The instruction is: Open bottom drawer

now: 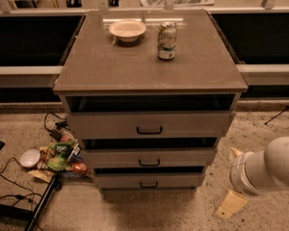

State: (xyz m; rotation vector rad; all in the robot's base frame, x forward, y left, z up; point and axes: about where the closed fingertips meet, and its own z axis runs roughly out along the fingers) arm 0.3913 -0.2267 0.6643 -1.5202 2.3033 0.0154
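The cabinet (149, 71) has three grey drawers, each with a small black bar handle. The bottom drawer (147, 179) is the lowest and narrowest, with a dark gap above its front; its handle (148, 184) is free. My gripper (232, 178) is low at the right, beside the cabinet's lower right corner and apart from it. One beige finger (229, 205) points down toward the floor and another fingertip (235, 152) shows above the white wrist. The fingers stand apart and hold nothing.
A cream bowl (127, 30) and a drink can (167, 41) stand on the cabinet top. Snack bags (61, 155), a small white bowl (29, 158) and black cables (9, 182) lie on the floor to the cabinet's left. A dark counter runs behind.
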